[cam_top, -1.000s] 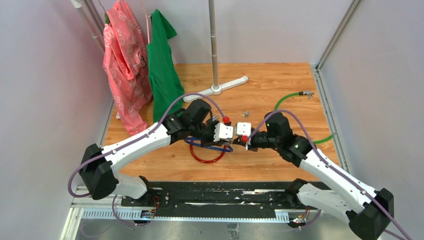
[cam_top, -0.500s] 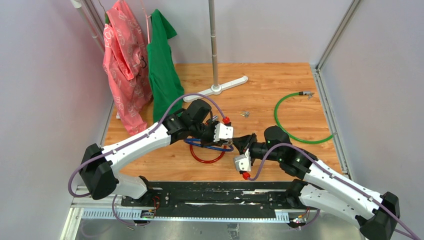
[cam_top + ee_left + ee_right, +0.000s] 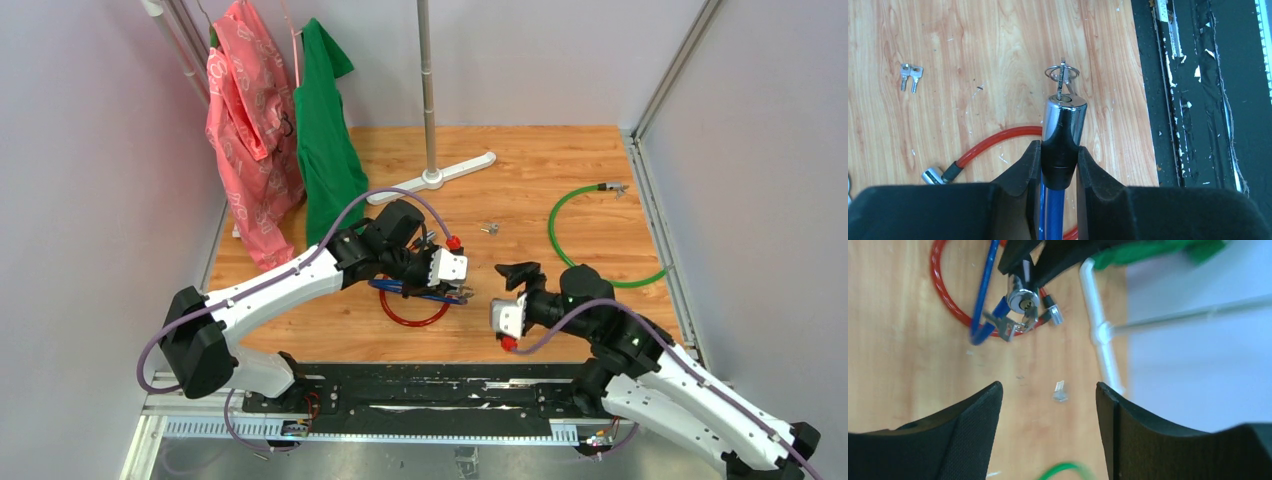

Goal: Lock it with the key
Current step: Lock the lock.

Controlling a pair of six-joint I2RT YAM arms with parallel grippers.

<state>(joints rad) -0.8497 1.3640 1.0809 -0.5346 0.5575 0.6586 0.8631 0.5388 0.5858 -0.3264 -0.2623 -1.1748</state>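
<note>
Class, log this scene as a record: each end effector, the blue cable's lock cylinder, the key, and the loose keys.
left end effector: shut on lock cylinder
right end effector: open, empty, apart from the cylinder
key: standing in the cylinder's end
loose keys: flat on the table, untouched

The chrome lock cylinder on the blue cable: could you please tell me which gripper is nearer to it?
Left. The left gripper is shut on the chrome lock cylinder at its black collar; the right gripper stands open, apart, facing its keyed end.
</note>
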